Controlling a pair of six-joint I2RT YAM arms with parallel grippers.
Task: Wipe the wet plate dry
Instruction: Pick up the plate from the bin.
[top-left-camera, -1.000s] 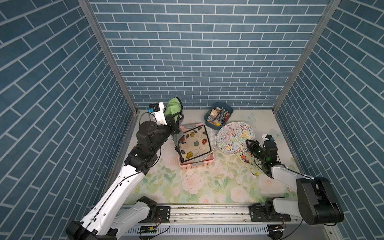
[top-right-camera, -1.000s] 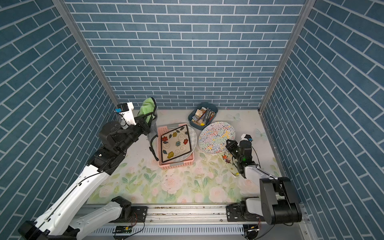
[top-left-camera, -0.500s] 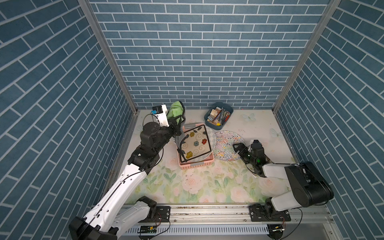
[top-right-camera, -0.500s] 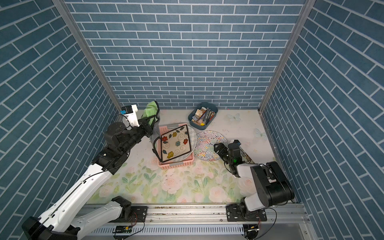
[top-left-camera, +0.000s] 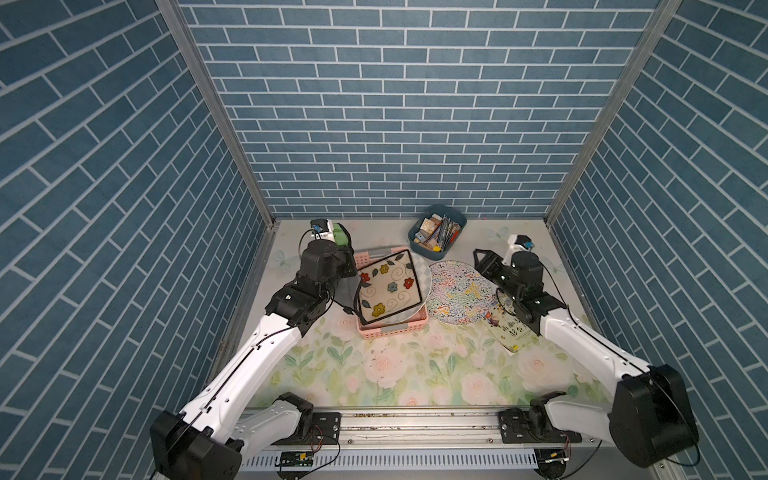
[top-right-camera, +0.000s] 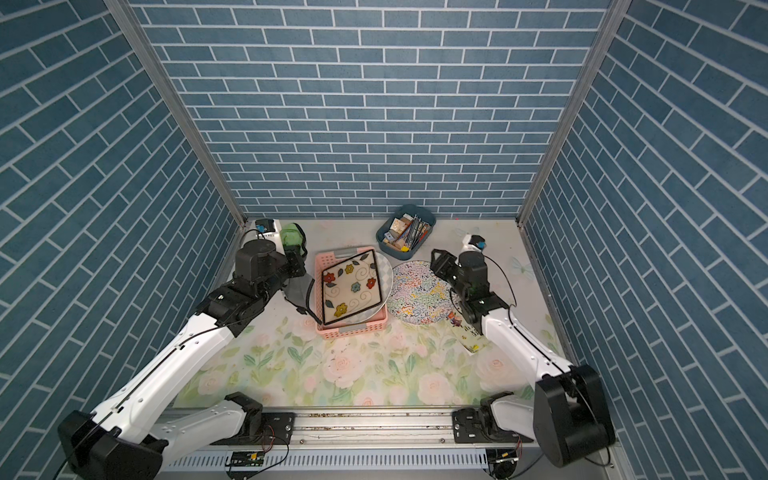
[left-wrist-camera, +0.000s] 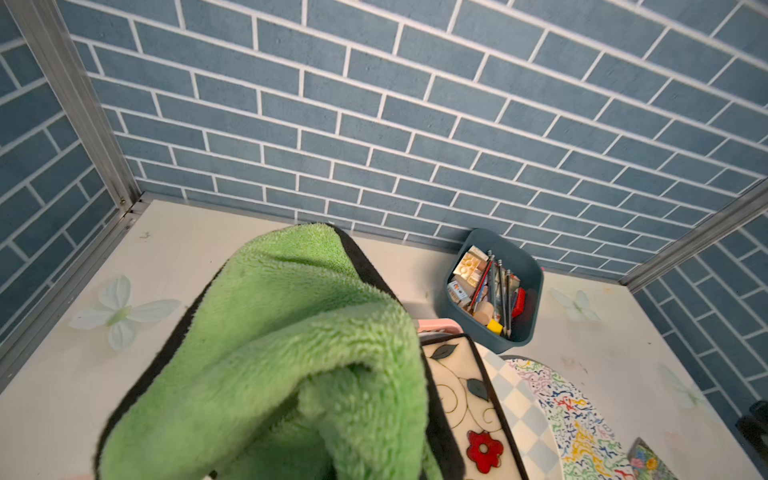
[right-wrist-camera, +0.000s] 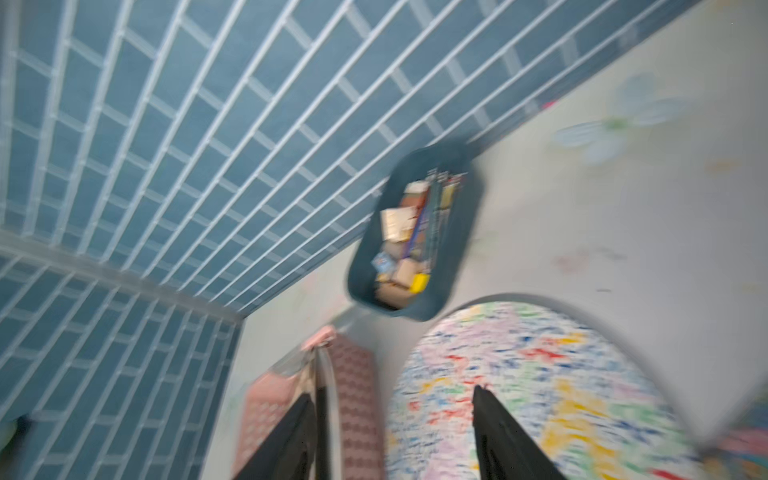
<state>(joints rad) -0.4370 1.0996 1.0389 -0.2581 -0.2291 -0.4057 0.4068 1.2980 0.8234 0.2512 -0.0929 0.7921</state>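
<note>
On the near part of the floral table (top-left-camera: 395, 374) nothing stands. A little farther in, on the right, a booklet (top-left-camera: 509, 330) lies flat, partly under the right arm. Just past it the round speckled plate (top-left-camera: 459, 293) lies flat on the table, its near right rim touching or overlapping the booklet. Lying open and flat, it is most likely the plate to be dried. Immediately left of it sits a pink basket (top-left-camera: 395, 330) holding a square flowered plate (top-left-camera: 388, 291) propped at a tilt against a chequered plate (top-left-camera: 424, 270). The right gripper (top-left-camera: 480, 262) hangs over the far right rim of the round plate, jaws apart and holding nothing; the blurred wrist view shows both fingers (right-wrist-camera: 490, 415) bare above the speckled surface. Farther back on the left, the left gripper (top-left-camera: 344, 255) is clamped together on a green cloth (left-wrist-camera: 291, 353), beyond the basket's far left corner. So the plate lies to the right of the cloth and nearer, with the basket between them. The empty right arm is much the closer of the two, while the left must carry the cloth over or around the basket. Being round, the plate offers no preferred direction. A blue bin (left-wrist-camera: 528, 291) of pencils and oddments stands against the far wall.
</note>
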